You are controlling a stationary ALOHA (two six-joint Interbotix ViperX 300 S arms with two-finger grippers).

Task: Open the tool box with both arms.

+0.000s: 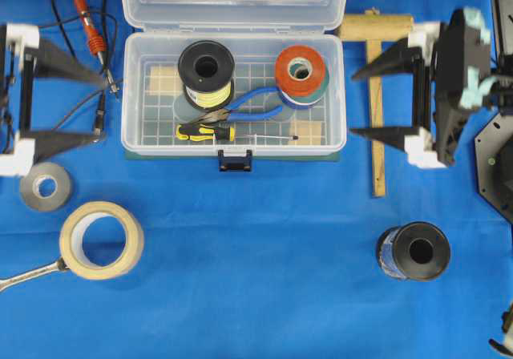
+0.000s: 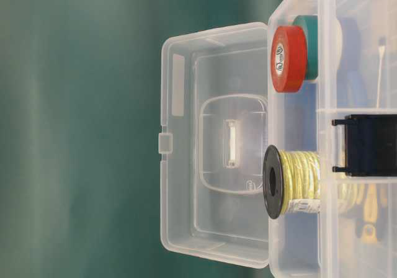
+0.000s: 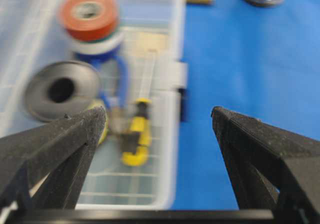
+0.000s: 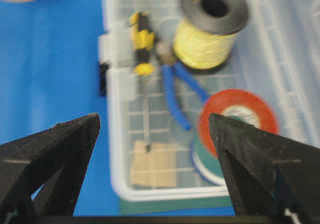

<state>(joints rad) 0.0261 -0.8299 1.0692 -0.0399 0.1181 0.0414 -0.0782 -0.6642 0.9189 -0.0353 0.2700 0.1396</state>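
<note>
text: none legible | tool box [image 1: 234, 94] lid embossing: too faint to read

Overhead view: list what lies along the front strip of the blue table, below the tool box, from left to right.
Grey tape roll → wrench → tan masking tape roll → black spool.

Blue table [image 1: 264, 255], tool box [image 1: 234, 147], tape rolls [image 1: 102, 240]
</note>
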